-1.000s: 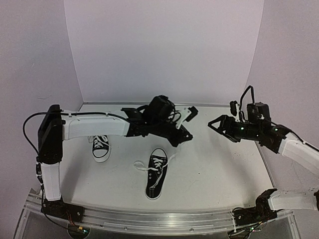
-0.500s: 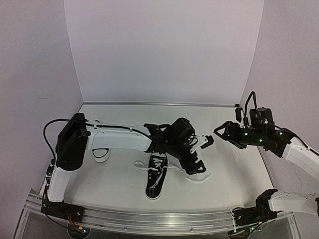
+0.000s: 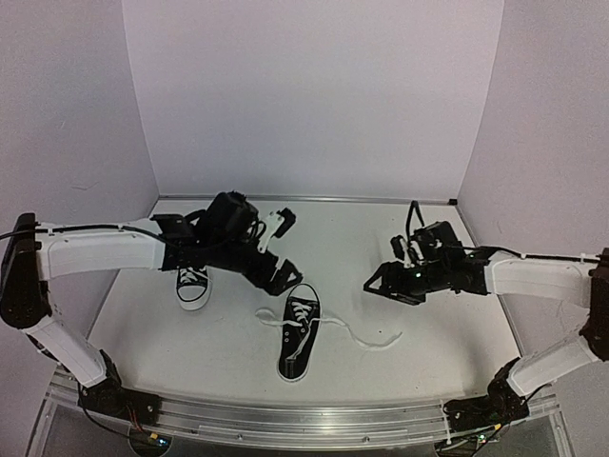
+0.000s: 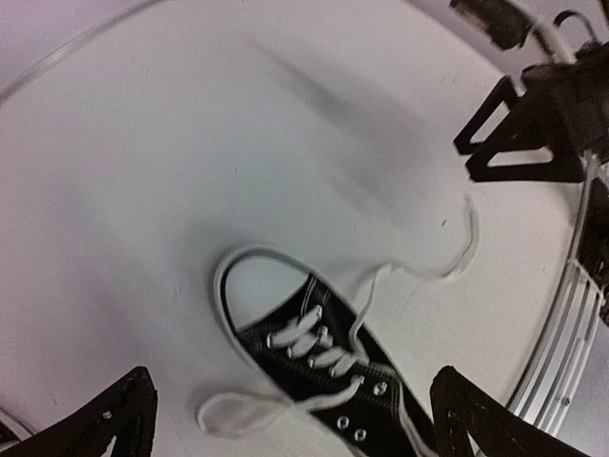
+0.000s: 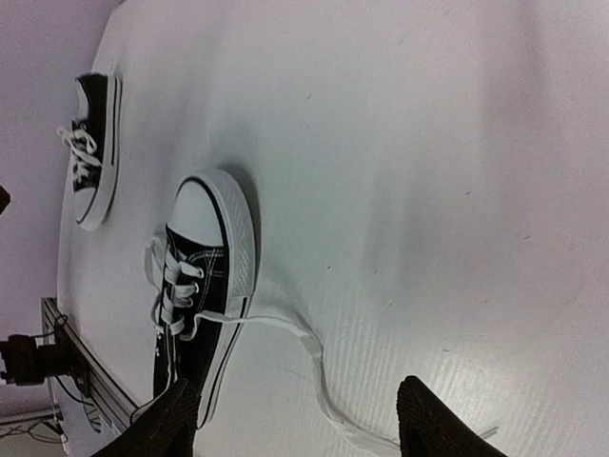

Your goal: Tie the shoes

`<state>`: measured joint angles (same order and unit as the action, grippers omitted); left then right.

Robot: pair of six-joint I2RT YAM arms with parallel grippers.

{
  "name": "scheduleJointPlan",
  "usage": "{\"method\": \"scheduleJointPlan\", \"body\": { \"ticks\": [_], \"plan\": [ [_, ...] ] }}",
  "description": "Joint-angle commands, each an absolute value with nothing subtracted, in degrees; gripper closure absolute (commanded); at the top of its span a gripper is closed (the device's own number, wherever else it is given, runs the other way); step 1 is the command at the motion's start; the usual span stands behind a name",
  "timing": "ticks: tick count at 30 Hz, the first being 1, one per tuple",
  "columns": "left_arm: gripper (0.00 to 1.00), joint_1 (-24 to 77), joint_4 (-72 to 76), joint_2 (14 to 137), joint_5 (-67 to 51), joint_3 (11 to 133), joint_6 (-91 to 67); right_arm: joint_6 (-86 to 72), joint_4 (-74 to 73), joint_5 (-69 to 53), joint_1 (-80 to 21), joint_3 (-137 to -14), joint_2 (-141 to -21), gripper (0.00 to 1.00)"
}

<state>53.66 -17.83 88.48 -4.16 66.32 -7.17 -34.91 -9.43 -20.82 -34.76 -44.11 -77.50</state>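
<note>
Two black shoes with white toe caps stand on the white table. The middle shoe (image 3: 297, 338) (image 4: 328, 371) (image 5: 203, 290) is untied. Its right lace (image 3: 373, 340) (image 5: 319, 367) trails loose over the table, and a lace loop (image 3: 267, 317) (image 4: 233, 416) lies at its left. The other shoe (image 3: 193, 284) (image 5: 93, 157) stands farther left, partly under the left arm. My left gripper (image 3: 284, 249) (image 4: 295, 386) hangs open above the middle shoe's toe, holding nothing. To the right my right gripper (image 3: 381, 274) (image 5: 300, 411) is open over the trailing lace, apart from it.
White walls close in the table (image 3: 428, 328) at the back and both sides. A metal rail (image 3: 285, 419) runs along the near edge, with both arm bases on it.
My left gripper opened, let the lace drop to the right of the shoe, and swung back left above the toe. The right arm came down and left toward the lace.
</note>
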Motion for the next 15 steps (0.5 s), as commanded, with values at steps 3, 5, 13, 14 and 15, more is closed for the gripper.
{"method": "scheduleJointPlan", "body": {
  "ticks": [3, 5, 13, 14, 15],
  "plan": [
    [0.02, 54.76, -15.23, 79.78, -3.59, 48.16, -18.68, -36.56, -2.76, -20.38, -44.54, -49.26, -87.67, 0.34],
    [0.07, 54.76, -13.96, 78.08, -4.66, 44.32, -19.84, -38.27, -0.75, -20.89, -46.97, -49.29, -90.51, 0.37],
    [0.47, 55.03, -13.07, 81.86, -2.85, 42.58, -22.63, -41.29, 3.27, -18.6, -54.9, -54.64, -98.42, 0.45],
    [0.5, 55.35, -12.14, 82.94, -2.7, 42.8, -22.98, -41.38, 3.29, -18.21, -55.6, -55.28, -99.23, 0.45],
    [0.51, 55.9, -11.39, 84.36, -2.15, 43.2, -23.26, -41.44, 3.26, -17.96, -56.03, -55.99, -99.89, 0.45]
  ]
}}
